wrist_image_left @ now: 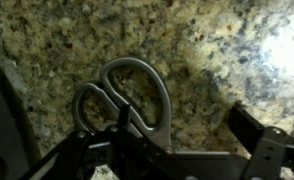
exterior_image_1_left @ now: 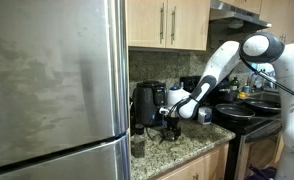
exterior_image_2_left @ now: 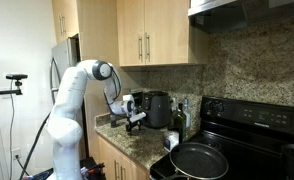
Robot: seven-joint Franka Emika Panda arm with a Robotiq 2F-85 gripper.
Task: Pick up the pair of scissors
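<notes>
Scissors first: the pair of scissors [wrist_image_left: 122, 95] lies flat on the speckled granite bench [wrist_image_left: 222, 45], filling the middle of the wrist view. Its two handle loops sit at about twelve o'clock from the hand [wrist_image_left: 172, 150] and look greyish under the glare. The slim blades run from them toward five o'clock and pass under the hand's dark body, so their tips are hidden.

The hand stands wide. One of its fingers [wrist_image_left: 259, 140] shows at four o'clock in that view, and the dark mass of the other sits at eight o'clock, well apart from it. The scissors lie in the gap, nearer the eight o'clock side. Whether that side touches the shank of the scissors I cannot tell, since the spot is dark and blurred.

In both exterior views the arm [exterior_image_1_left: 222, 60] [exterior_image_2_left: 72, 85] bends down so that the hand [exterior_image_1_left: 170, 122] [exterior_image_2_left: 135, 121] hangs low, just over the bench top [exterior_image_1_left: 202, 143] [exterior_image_2_left: 137, 142]. The scissors are too small to make out there. A black appliance [exterior_image_1_left: 147, 103] [exterior_image_2_left: 157, 108] stands just beside the hand, against the back wall. In an exterior view a steel fridge [exterior_image_1_left: 52, 80] fills the nine o'clock side. In an exterior view a frying pan [exterior_image_2_left: 199, 160] sits on the black stove [exterior_image_2_left: 249, 128] at four o'clock from the hand.
</notes>
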